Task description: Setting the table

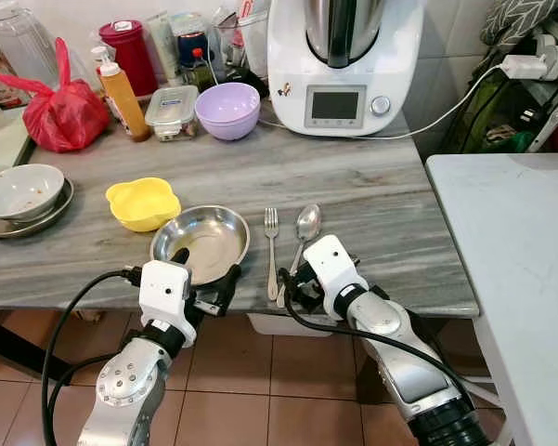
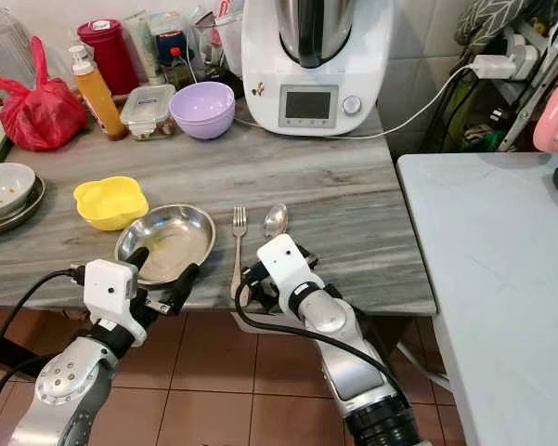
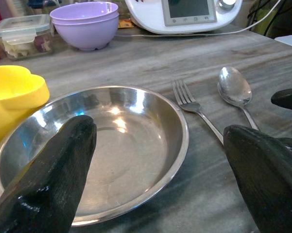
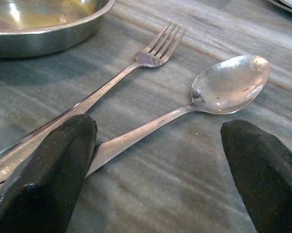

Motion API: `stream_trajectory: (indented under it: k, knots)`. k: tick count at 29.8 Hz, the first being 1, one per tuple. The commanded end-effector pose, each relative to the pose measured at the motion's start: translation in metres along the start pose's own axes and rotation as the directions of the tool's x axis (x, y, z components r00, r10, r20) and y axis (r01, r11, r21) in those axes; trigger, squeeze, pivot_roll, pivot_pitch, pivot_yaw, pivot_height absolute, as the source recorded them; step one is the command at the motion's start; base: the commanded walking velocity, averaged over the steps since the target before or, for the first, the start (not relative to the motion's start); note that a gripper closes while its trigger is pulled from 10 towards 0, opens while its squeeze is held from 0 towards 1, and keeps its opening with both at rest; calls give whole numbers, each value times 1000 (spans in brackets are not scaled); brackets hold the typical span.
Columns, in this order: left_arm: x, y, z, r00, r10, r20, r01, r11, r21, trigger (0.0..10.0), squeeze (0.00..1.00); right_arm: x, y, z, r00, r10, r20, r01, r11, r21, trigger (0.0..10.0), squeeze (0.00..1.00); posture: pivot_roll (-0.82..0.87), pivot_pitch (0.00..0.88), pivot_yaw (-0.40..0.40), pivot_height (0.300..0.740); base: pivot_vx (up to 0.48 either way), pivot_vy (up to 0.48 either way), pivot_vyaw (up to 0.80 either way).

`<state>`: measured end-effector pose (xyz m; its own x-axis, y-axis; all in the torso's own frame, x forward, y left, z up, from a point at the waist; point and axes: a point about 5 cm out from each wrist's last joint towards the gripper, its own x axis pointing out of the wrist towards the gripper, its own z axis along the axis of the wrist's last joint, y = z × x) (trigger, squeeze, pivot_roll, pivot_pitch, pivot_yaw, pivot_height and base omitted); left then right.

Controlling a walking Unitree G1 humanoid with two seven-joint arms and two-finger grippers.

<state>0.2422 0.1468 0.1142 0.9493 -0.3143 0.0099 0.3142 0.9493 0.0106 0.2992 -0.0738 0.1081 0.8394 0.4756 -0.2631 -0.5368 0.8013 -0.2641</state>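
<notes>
My open left hand (image 1: 204,279) straddles the light, slick steel plate's (image 1: 204,239) near rim at the counter (image 1: 371,214) edge, while my open right hand (image 4: 160,160) brackets the thin, stiff spoon (image 4: 218,92) handle beside the fork (image 4: 141,65).

A shiny steel dish (image 1: 201,243), polished metal fork (image 1: 272,249) and spoon (image 1: 304,232) lie on the matt, grey-veined table (image 1: 371,214), beside a glossy yellow plastic bowl (image 1: 143,203).

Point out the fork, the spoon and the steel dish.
fork (image 1: 271,223), left eye view, on the tines.
spoon (image 1: 308,222), left eye view, on the bowl of the spoon.
steel dish (image 1: 210,243), left eye view, on the bare inside bottom.
</notes>
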Motion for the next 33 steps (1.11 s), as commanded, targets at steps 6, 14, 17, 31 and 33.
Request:
stream_trajectory:
  k: [6,14,17,31,33]
  knots:
    - [-3,2,-1,1000,11,-8,-11,1000,10,10000,0,2,6,-4,999,30,-24,-30,1000,-4,10000,0,-55,104,86,740,0,0,0]
    - [-3,2,-1,1000,10,-9,-10,1000,12,10000,0,-5,-6,-10,999,-18,-36,19,1000,10,10000,0,-59,102,89,740,0,0,0]
    - [-2,2,-1,1000,10,-6,-10,1000,12,10000,0,-8,-13,-11,998,-46,-30,46,999,17,10000,0,-59,102,89,740,0,0,0]
    - [-2,10,4,996,86,35,-88,995,52,10000,0,-14,-22,28,966,-109,235,73,985,156,10000,0,-64,103,88,740,0,0,0]
    - [-3,11,5,994,104,41,-107,992,60,10000,0,-15,-26,27,963,-133,235,97,982,160,10000,0,-64,103,88,740,0,0,0]
